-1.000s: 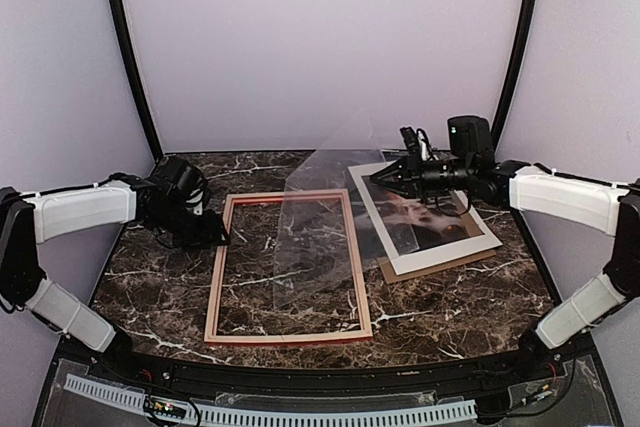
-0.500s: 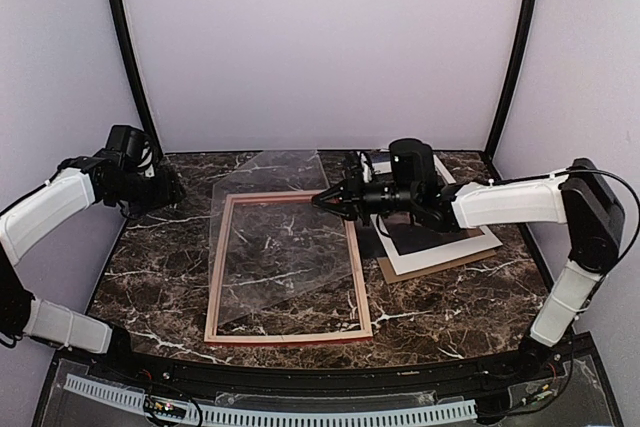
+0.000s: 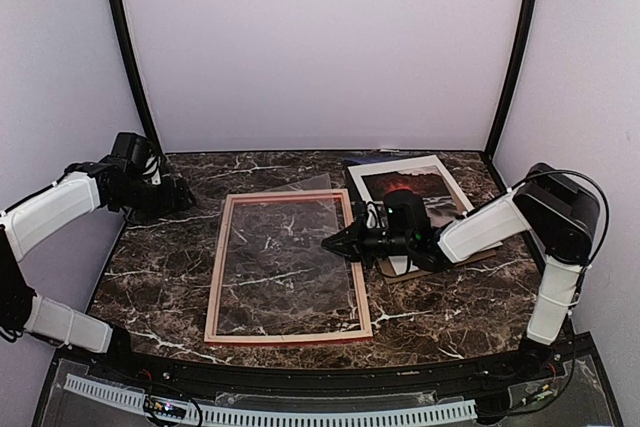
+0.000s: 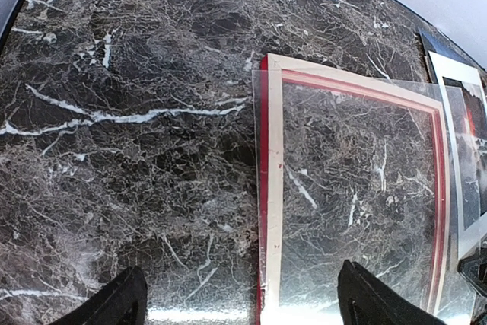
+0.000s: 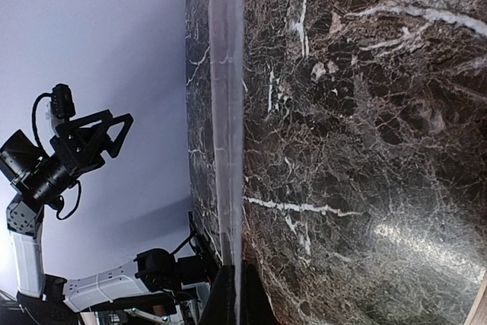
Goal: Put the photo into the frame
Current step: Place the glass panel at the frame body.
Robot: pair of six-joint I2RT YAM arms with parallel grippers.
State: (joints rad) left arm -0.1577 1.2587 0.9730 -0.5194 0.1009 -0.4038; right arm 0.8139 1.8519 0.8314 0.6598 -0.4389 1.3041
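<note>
While over frame point(image 3: 219, 267), clear sheet point(image 3: 290, 247).

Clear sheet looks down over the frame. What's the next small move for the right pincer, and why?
Probably open the right pincer and let go: the clear sheet it pinches by its right edge lies nearly flat over the frame.

Right gripper point(image 5: 237, 294) clamped on clear sheet point(image 5: 227, 112) (seen edge-on); dark marble tabletop point(image 5: 365, 150) fills right side.
</note>
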